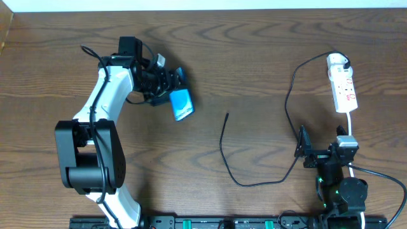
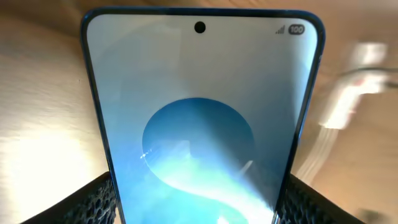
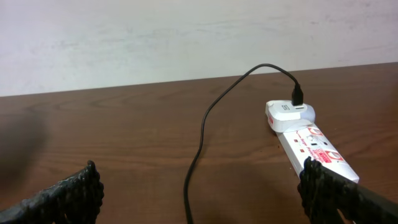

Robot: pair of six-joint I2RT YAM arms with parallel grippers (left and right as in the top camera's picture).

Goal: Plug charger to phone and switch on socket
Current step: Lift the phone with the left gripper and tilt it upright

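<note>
My left gripper (image 1: pixel 170 94) is shut on the phone (image 1: pixel 182 104), a slim handset with a bright blue screen, held above the table at the left. In the left wrist view the phone (image 2: pixel 199 124) fills the frame, with a black finger (image 2: pixel 93 202) pressed against each long edge. The charger (image 1: pixel 224 143) is a thin black cable whose free tip (image 1: pixel 227 115) lies mid-table, apart from the phone. It loops round to the white plug (image 1: pixel 338 62) on the socket (image 1: pixel 345 91). My right gripper (image 1: pixel 304 150) stands open beside the cable, left of the socket; its jaws hang above the table without touching the charger.
The socket (image 3: pixel 317 148) with red switch marks lies at the far right, and its white cord (image 1: pixel 350 121) runs down towards the right arm's base. The table's far edge meets a white wall (image 3: pixel 186 37).
</note>
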